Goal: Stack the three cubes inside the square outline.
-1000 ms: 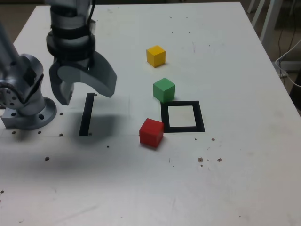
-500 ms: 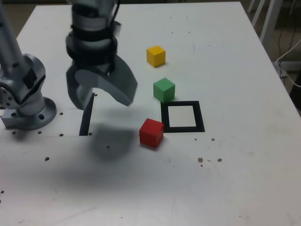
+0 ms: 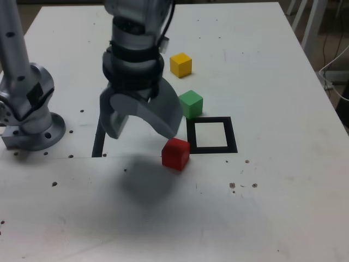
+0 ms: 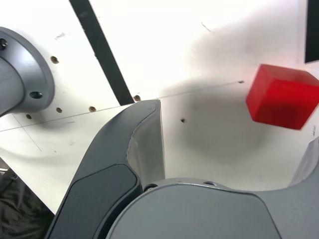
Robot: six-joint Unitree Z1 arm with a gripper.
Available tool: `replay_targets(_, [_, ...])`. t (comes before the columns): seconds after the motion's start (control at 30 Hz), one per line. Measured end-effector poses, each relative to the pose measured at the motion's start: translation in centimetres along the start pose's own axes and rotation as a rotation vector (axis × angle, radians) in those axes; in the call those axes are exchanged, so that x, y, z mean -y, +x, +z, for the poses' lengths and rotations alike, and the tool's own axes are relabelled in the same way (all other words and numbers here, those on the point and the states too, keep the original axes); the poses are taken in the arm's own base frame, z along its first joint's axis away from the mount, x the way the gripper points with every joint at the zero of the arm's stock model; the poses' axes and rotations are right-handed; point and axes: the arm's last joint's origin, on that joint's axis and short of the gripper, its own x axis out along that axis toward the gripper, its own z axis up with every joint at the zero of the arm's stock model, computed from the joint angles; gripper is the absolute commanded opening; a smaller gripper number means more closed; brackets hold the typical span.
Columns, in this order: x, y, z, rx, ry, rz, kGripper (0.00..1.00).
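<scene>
Currently: tool [image 3: 143, 124], jaws wide apart, empty, just above red cube [image 3: 175, 153], which sits on tabletop [image 3: 262, 218] outside square outline [image 3: 211, 135]. Advice: centre over cube before descending.

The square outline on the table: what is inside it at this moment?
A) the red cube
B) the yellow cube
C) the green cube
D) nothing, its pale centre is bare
D: the square outline shows only its pale centre, while the red cube sits just outside its near corner, the green cube beyond its far edge, and the yellow cube farther back.
</scene>
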Motion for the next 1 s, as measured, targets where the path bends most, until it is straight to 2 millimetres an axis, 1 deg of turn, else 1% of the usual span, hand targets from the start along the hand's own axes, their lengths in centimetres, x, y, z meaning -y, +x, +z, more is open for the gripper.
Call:
replay_targets(0.2, [0.8,0.4,1.7,-0.021,0.025,0.008,0.99])
replay_targets(0.57, [1.0,1.8,4.0,-0.028,0.065,0.020,0.98])
replay_targets(1.0, [0.3,3.6,5.5,-0.043,0.068,0.017,0.97])
